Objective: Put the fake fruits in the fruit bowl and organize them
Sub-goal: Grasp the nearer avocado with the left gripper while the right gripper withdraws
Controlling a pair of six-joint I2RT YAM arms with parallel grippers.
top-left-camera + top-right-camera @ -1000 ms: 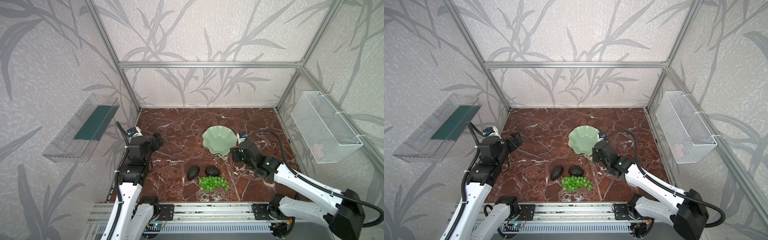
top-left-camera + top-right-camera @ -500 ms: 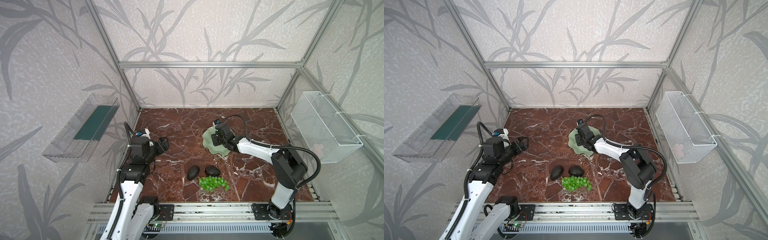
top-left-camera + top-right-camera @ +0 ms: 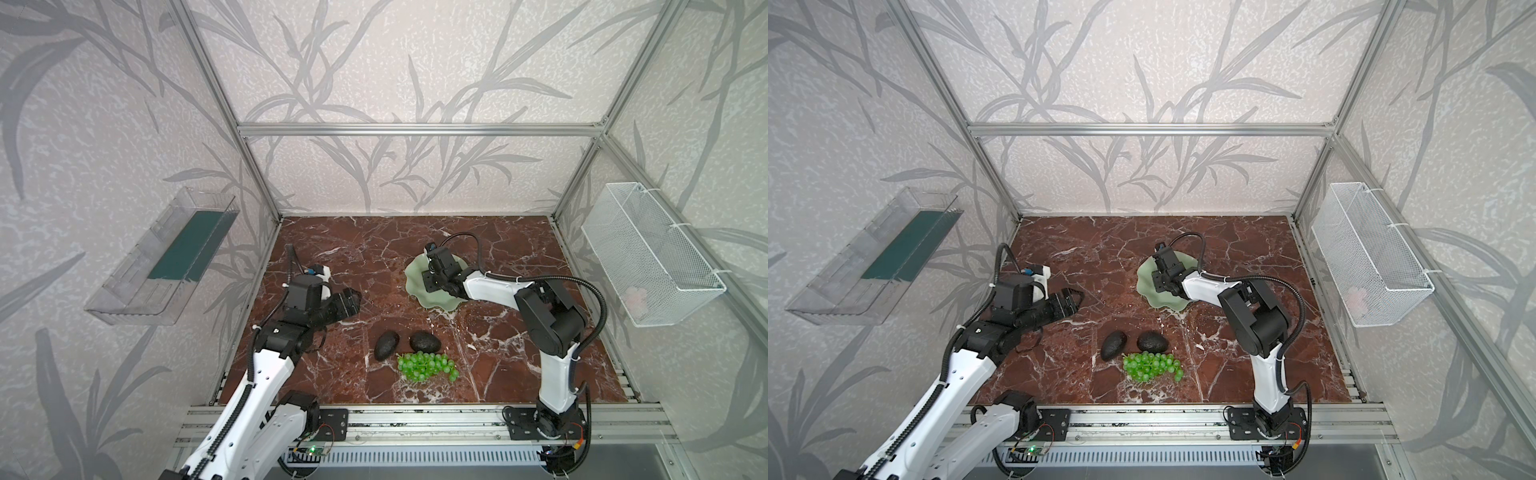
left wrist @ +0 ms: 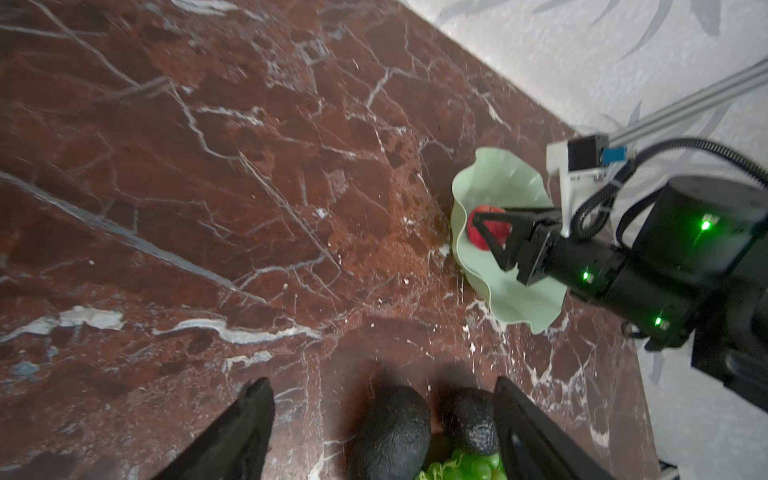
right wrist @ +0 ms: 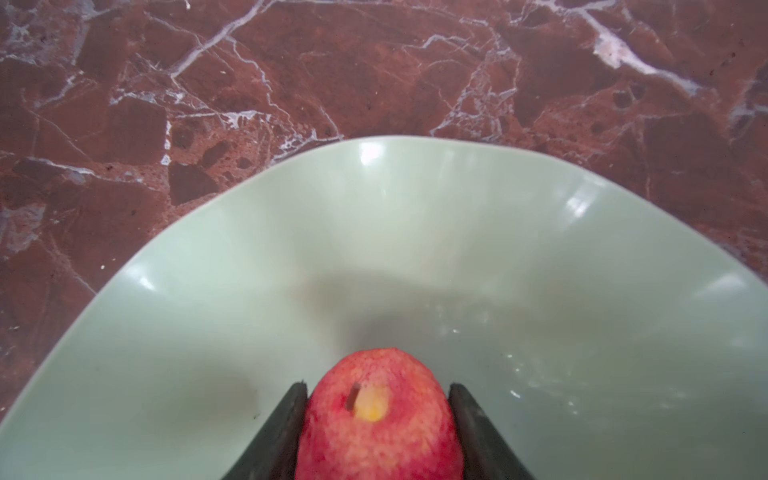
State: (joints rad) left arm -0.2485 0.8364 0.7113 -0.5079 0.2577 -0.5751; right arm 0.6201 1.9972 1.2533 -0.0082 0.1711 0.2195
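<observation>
Right gripper (image 5: 378, 388) clamped on red apple (image 5: 376, 432) over mint bowl (image 5: 374, 232); apple hidden in both top views. Left gripper (image 4: 380, 382) parted, empty; grapes (image 4: 469, 467) cut off.

A veined red-brown marble tabletop (image 3: 353, 241) filled the enclosure floor, with a clear plastic tray (image 3: 137, 291) wall-mounted left of it and a white wire-mesh basket (image 3: 640, 249) right of it.

Bright, even light; soft shadows; wrist views slightly blurred.

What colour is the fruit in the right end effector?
Mottled red apple with a yellow patch; best in the right wrist view.
</observation>
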